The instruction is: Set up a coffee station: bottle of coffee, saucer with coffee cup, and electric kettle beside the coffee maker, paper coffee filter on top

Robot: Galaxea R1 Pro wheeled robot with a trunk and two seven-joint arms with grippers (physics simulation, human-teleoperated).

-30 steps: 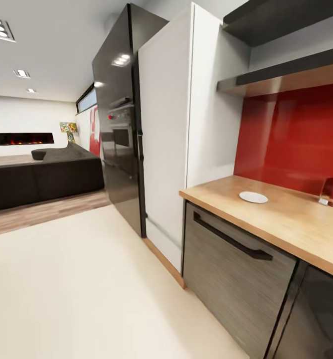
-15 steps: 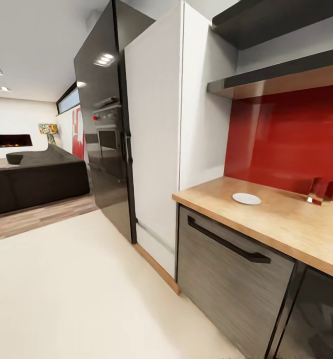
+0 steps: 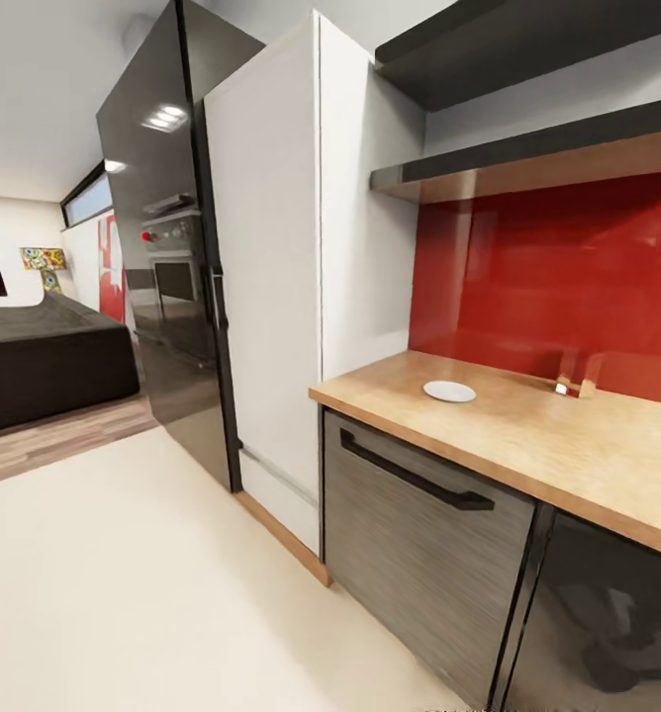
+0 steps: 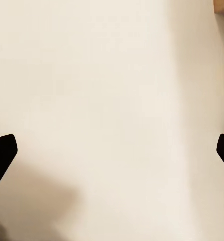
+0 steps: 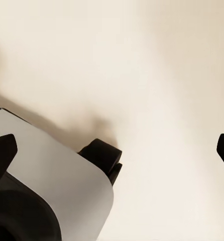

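Note:
The kitchen countertop [image 3: 568, 445] runs along the right in the head view, light wood over dark cabinet fronts. The saucer [image 3: 449, 392], a small white plate, lies bare on it near its left end. Above hangs the kitchen shelf [image 3: 528, 158], a dark board; nothing shows on the part in view. In the left wrist view my left gripper [image 4: 112, 150] is open, its dark fingertips [image 4: 2, 150] wide apart over cream floor. My right gripper [image 5: 112, 148] is open too, above the floor and the robot's white base [image 5: 51, 170] with a black caster [image 5: 102, 155].
A tall white cabinet [image 3: 271, 267] and a glossy black oven tower [image 3: 162, 247] stand left of the counter. A dark-handled dishwasher front [image 3: 420, 534] sits under the worktop. A red backsplash [image 3: 558, 277] backs the counter. A dark sofa [image 3: 44, 356] is far left across open cream floor.
The whole head view has shifted left, so the camera turned right; the saucer and counter now sit further left and more of the counter shows. Nothing on the counter moved.

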